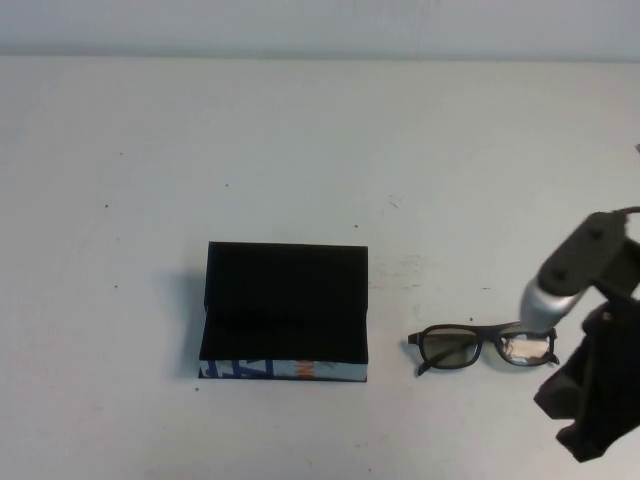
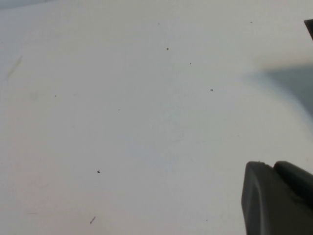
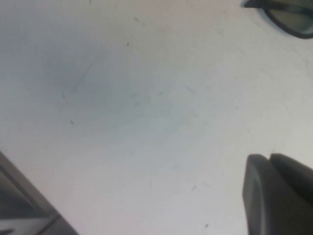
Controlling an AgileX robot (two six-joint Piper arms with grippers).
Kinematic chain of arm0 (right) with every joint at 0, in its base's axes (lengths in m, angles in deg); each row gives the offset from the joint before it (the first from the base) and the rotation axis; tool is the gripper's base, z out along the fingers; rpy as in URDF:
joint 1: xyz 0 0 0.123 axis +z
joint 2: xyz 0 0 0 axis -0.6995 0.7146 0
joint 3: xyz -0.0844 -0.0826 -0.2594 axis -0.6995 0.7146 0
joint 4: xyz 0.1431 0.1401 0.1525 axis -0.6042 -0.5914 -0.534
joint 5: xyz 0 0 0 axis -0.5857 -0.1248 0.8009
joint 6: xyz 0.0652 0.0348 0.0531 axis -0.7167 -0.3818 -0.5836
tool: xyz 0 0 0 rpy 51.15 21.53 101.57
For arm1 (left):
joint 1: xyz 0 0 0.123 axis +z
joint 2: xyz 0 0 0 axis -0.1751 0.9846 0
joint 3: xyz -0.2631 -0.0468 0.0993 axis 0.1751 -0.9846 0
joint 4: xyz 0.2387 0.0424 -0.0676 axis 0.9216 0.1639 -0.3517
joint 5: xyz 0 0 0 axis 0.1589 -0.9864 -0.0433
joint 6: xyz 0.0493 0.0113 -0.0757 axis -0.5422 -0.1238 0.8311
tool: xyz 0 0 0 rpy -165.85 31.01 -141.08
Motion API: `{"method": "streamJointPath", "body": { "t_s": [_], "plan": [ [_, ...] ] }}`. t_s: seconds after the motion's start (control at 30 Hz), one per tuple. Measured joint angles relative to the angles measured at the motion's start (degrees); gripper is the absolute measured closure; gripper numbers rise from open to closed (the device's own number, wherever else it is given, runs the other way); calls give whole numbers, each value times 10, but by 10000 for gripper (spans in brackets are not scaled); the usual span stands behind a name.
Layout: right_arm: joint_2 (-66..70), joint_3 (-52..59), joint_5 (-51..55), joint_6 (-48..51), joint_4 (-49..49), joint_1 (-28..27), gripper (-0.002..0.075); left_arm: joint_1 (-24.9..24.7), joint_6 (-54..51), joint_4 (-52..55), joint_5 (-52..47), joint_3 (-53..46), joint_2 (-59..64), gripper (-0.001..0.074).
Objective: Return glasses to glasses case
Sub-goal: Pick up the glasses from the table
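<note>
Hiding part of the scene, the right arm [image 1: 580, 270] crosses the lower right of the high view, and the right lens end of the glasses [image 1: 483, 346] sits partly behind its silver joint. The right pincer [image 1: 592, 400] is a dark mass cut off by the lower right edge of that frame; in its own wrist view only one dark finger [image 3: 276, 193] shows at the lower right, and its jaws are together. It holds nothing that can be seen. In that wrist view just a sliver of the glasses [image 3: 288, 17] shows at the upper right corner.

The left pincer does not appear in the high view; its wrist view shows a single dark finger [image 2: 274, 198] at the lower right over bare table [image 2: 122, 122], and it is shut too.

The glasses lie on the white table [image 1: 300, 130] at lower right of centre in the high view, near the glasses case [image 1: 285, 310] but apart from it. The case sits at lower centre with its lid standing open, its black lining showing, its white front strip marked in blue and orange. Nothing lies between case and glasses.
</note>
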Motion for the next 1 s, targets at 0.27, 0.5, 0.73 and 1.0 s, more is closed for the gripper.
{"method": "streamJointPath", "body": {
  "t_s": [0.27, 0.5, 0.73, 1.0],
  "plan": [
    [117, -67, -5, 196, 70, 52, 738, 0, 0, 0, 0, 0, 0, 735],
    [180, -105, -5, 320, 125, 52, 626, 0, 0, 0, 0, 0, 0, 734],
    [245, -140, -11, 334, 151, 52, 472, 0, 0, 0, 0, 0, 0, 734],
    [305, -173, -14, 335, 151, 44, 449, 0, 0, 1, 0, 0, 0, 734]
  ]
}}
